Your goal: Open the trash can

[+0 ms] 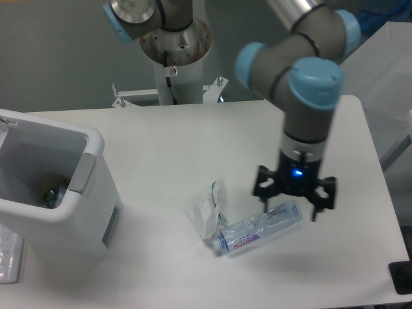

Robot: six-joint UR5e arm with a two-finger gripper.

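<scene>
Nearest the camera, a clear plastic bottle (259, 228) lay on its side on the white table (193, 141), its cap end pointing toward the lower left. A label with purple and pale print wrapped the end by the cap, but the writing was too small to read. Touching that end, a crumpled clear wrapper (209, 212) with a green edge rested on the tabletop.

High above the bottle's far end hung the gripper (293, 205), black, with a blue light glowing on its body. Its two fingers were spread wide apart and pointed down, holding nothing. The grey arm with light-blue joint caps rose from it toward the top of the view.

At the left edge stood the trash can (55, 193), a white boxy bin with rounded corners, well apart from the gripper. Its top was open and its inside was visible, with some small greenish litter at the bottom. A grey push-tab (82, 174) sat on the rim facing the table's middle.

Farther back, the arm's base column (175, 55) stood behind the table.
</scene>
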